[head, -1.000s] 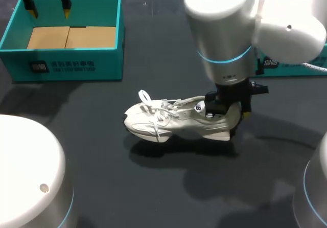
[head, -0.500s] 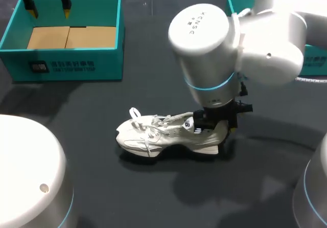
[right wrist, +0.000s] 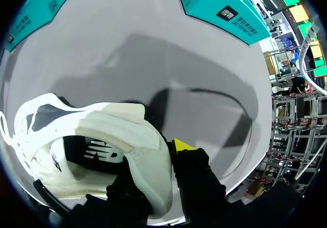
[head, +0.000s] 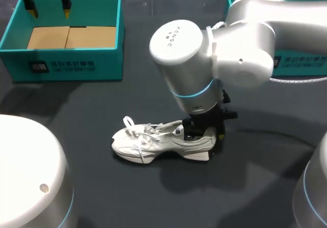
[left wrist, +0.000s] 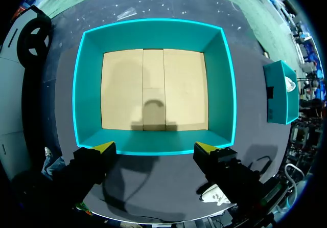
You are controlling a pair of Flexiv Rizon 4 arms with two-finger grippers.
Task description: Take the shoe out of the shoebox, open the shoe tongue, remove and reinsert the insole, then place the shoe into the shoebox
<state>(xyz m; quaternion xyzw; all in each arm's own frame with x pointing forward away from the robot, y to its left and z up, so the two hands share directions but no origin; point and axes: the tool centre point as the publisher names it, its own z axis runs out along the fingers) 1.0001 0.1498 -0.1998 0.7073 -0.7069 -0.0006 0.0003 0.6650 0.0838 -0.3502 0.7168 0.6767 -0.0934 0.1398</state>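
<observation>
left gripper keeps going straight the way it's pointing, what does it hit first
Most likely the cardboard floor of the open shoebox, straight ahead of the left gripper. Its tips line up with one wall, so the rim could come first; depth is unclear.

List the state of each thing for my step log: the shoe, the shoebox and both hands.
shoe: out of the box, standing on its sole on the table.
shoebox: open, empty.
left hand: open, above the shoebox.
right hand: shut on the shoe's heel.
</observation>
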